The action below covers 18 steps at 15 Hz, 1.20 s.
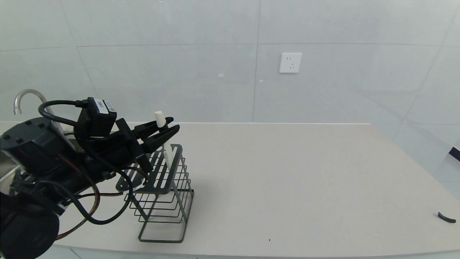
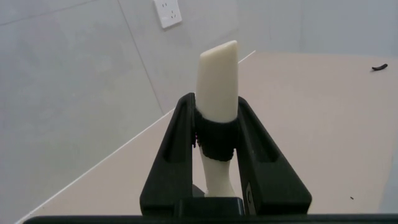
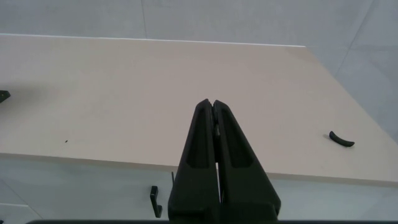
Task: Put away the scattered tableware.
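Head view, left tool [image 1: 168,130]: pinching the white utensil [image 1: 160,118] high on its handle and keeping it near upright. Probably doing so to feed the lower end down into the wire rack [image 1: 169,194].
Head view, layout: wire rack standing at 8 o'clock on the tabletop [image 1: 287,172], white utensil meeting its top tray. Not telling whether it is seated yet. Black curved piece [image 1: 446,217] lying well apart at 4 o'clock.
Left wrist view, grip: showing the clamp the head view is also showing. Both fingers [image 2: 171,155] squeezing the handle between dark pads, the handle end poking beyond the tips.
Right wrist view, right tool [image 3: 215,107]: pressed together, carrying nothing, hanging by the tabletop's front edge, seemingly parked clear. Also showing the black curved piece [image 3: 341,140] resting near that edge.
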### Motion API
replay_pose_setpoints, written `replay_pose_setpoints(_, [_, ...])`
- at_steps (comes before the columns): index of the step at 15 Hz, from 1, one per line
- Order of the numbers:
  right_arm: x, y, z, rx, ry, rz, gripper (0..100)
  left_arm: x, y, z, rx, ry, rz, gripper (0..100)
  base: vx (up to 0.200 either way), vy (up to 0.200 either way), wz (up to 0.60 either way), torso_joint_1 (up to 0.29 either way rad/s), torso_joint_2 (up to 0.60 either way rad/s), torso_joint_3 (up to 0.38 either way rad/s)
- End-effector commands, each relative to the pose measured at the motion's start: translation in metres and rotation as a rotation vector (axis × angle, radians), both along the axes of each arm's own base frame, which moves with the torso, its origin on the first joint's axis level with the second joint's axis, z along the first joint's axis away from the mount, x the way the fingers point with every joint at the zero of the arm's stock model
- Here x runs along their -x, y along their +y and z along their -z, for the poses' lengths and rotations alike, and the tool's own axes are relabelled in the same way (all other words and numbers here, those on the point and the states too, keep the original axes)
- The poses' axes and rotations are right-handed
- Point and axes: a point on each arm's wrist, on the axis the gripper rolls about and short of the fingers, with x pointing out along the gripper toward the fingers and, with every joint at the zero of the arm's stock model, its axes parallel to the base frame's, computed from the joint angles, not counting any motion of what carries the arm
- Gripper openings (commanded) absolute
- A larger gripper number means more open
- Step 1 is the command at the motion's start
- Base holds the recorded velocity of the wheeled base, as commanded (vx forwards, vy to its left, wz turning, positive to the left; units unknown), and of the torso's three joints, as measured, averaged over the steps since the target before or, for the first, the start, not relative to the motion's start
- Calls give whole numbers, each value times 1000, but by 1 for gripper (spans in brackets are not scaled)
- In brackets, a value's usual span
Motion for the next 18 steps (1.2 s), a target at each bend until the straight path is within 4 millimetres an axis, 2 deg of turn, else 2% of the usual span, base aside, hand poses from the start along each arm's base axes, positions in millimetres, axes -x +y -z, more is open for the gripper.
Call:
replay_pose_setpoints(1, [0,0,0,0,0,-1,0,-1,0,3,-3,10,1,0,0,0,0,0,0,0])
replay_pose_setpoints(2, [0,0,0,0,1,1,0,-1,-1,3,-5,14,8,0,0,0,0,0,0,0])
replay_pose_setpoints(3, [0,0,0,0,0,-1,0,-1,-1,2,-4,6,14,100,0,0,0,0,0,0])
replay_pose_setpoints(6, [0,0,0,0,1,-1,0,6,1,-9,11,-46,10,100,0,0,0,0,0,0])
replay_pose_setpoints(11, [0,0,0,0,1,-1,0,36,10,-21,24,-94,7,100,0,0,0,0,0,0])
replay_pose_setpoints(12, [0,0,0,0,1,-1,0,47,13,-28,36,-129,9,100,0,0,0,0,0,0])
replay_pose_setpoints(15, [0,0,0,0,1,-1,0,99,27,-52,80,-265,8,100,0,0,0,0,0,0])
replay_pose_setpoints(18, [0,0,0,1,0,-1,0,159,51,-41,111,-307,-58,100,0,0,0,0,0,0])
